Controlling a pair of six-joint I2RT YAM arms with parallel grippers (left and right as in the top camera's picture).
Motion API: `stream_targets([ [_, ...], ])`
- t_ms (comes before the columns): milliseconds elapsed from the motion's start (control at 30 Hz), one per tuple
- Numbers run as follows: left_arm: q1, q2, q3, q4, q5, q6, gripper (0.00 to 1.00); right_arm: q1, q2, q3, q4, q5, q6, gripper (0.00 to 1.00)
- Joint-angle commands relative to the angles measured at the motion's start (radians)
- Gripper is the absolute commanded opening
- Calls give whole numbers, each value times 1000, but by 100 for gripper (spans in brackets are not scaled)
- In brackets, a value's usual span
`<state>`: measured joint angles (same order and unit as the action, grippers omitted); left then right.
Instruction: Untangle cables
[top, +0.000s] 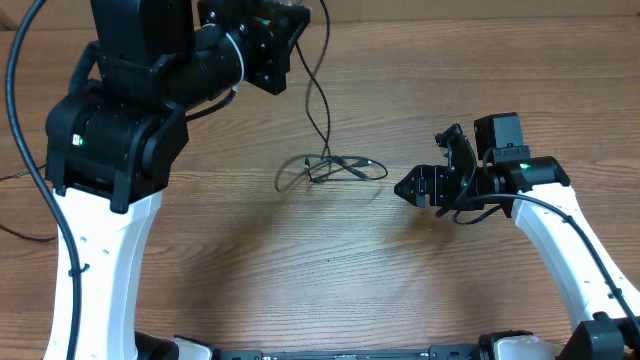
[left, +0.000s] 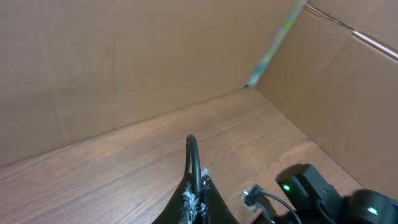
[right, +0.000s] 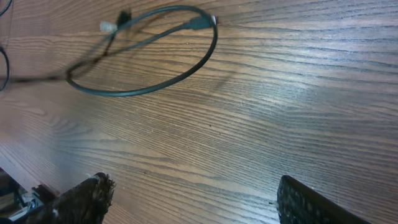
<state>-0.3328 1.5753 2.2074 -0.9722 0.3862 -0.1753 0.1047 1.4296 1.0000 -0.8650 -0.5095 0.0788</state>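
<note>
The cables (top: 332, 170) lie as a small tangle of thin black loops at mid-table. One strand (top: 318, 105) rises from it to my left gripper (top: 296, 30), held high at the back. In the left wrist view that gripper (left: 198, 180) is shut on the black cable (left: 192, 149), which arches just past the jaws. My right gripper (top: 425, 165) hovers low to the right of the tangle, apart from it. The right wrist view shows it (right: 193, 182) open with only bare wood between the fingers, and a cable loop (right: 149, 56) with small plug ends (right: 109, 27) ahead.
The wooden table (top: 300, 270) is walled by brown cardboard (left: 93, 62) at the back and right. The bulky left arm (top: 110, 130) covers the left side. The thicker wire of the right arm (top: 490, 205) trails by its wrist.
</note>
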Motion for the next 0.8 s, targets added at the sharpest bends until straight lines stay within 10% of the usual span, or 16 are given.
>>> stream_targets([
  [0,8,-4,15,23,-57,22,4,0,-20,9,8,-8,2,84],
  [767,21,-38,17,417,-213,-65,4,0,-20,9,46,-8,2,84],
])
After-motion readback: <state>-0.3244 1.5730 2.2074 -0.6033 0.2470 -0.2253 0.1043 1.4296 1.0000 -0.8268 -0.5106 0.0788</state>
